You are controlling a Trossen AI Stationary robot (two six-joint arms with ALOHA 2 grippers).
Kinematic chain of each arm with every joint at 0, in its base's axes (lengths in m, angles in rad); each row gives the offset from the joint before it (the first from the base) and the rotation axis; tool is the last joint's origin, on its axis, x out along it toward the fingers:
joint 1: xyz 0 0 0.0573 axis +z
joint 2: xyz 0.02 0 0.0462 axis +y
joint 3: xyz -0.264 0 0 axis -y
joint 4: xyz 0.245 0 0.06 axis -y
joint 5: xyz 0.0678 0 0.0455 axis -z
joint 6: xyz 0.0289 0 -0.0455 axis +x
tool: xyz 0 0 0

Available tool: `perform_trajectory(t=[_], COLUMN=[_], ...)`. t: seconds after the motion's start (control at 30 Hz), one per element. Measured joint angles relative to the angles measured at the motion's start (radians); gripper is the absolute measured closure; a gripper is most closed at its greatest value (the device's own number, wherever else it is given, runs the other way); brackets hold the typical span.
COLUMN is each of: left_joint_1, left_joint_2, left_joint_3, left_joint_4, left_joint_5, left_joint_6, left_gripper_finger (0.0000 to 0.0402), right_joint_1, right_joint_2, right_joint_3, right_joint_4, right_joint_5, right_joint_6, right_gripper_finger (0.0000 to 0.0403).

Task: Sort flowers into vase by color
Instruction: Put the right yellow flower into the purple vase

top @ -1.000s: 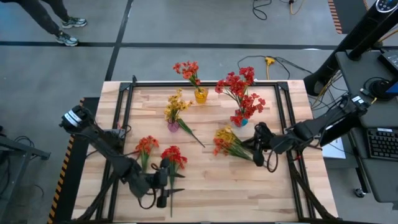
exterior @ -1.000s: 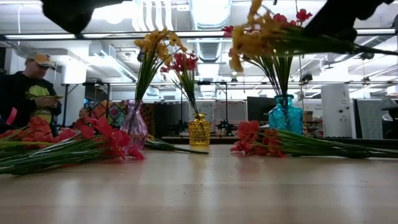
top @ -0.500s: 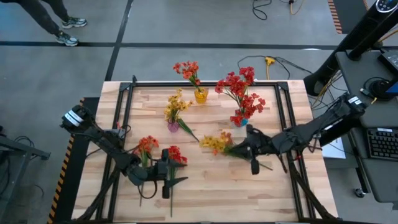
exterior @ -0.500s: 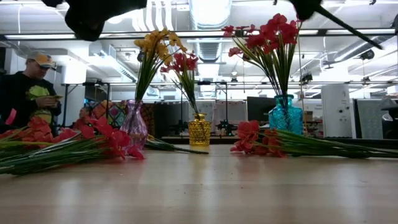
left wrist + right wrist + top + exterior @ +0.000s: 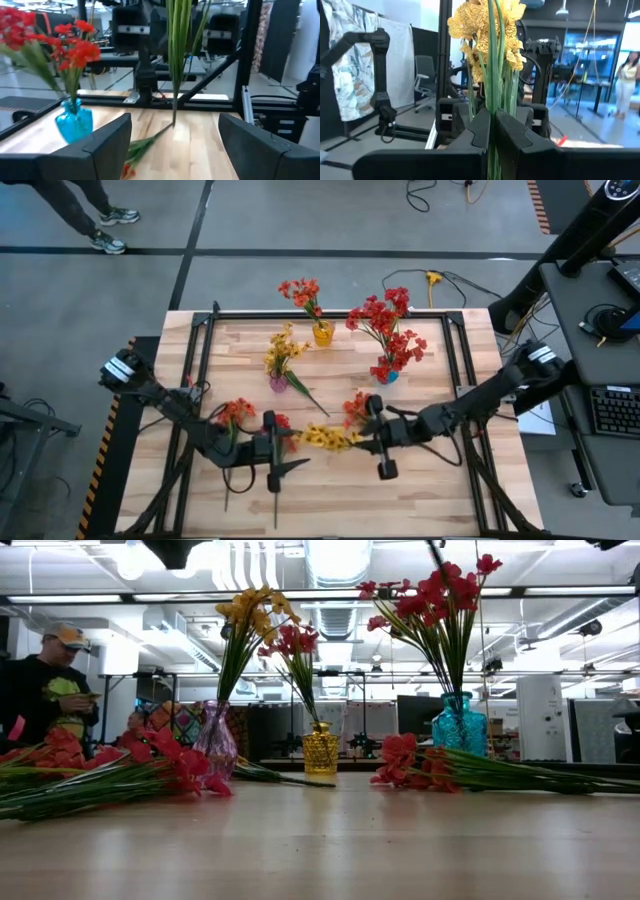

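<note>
- Yellow spray [image 5: 325, 439] is being gripped by the right gripper [image 5: 368, 442] over the worktop [image 5: 430, 490] centre-front; fingers [image 5: 475, 131] are being pressed tight on the green stems, blossoms pointing toward the left arm.
- Same yellow spray [image 5: 487, 30] is being seen upright past the right fingers in the right wrist view.
- Left gripper [image 5: 272, 452] is being held just beside the yellow blossoms, fingers [image 5: 102, 142] spread wide, nothing between them; green stems are hanging ahead of it in the left wrist view.
- Red sprays [image 5: 237, 414] are lying on the worktop near the left gripper, w/ another red spray [image 5: 357, 406] lying near the right gripper.
- Yellow flowers are standing in the purple vase [image 5: 278, 382], orange-red ones in the yellow vase [image 5: 322, 333], red ones in the blue vase [image 5: 386, 374], all at the back half of the worktop.
- In the low view, the blue vase [image 5: 459, 724] is standing behind a red spray lying flat [image 5: 410, 762].
- A person [image 5: 45, 680] is standing in the room beyond.
</note>
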Motion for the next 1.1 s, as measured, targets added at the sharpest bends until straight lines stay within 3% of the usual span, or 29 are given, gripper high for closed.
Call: perform_trajectory(t=[0.2, 0.43, 0.97, 1.1], left_joint_1=[0.032, 0.046, 0.066, 0.088], left_joint_2=[0.011, 0.11, 0.157, 0.158], left_joint_3=[0.021, 0.075, 0.115, 0.116], left_joint_4=[0.011, 0.077, 0.129, 0.129], left_joint_5=[0.102, 0.112, 0.085, 0.17], left_joint_6=[0.026, 0.113, 0.145, 0.142], left_gripper_finger=[0.0125, 0.0128, 0.0128, 0.0128], right_joint_1=[-0.015, -0.039, -0.047, -0.056], right_joint_2=[0.105, 0.181, 0.202, 0.202], right_joint_3=[0.073, 0.159, 0.198, 0.199], right_joint_4=[0.058, 0.055, 0.044, 0.044], right_joint_5=[-0.008, -0.071, -0.105, -0.105], right_joint_6=[-0.037, -0.029, -0.058, -0.066], right_gripper_finger=[0.039, 0.039, 0.039, 0.039])
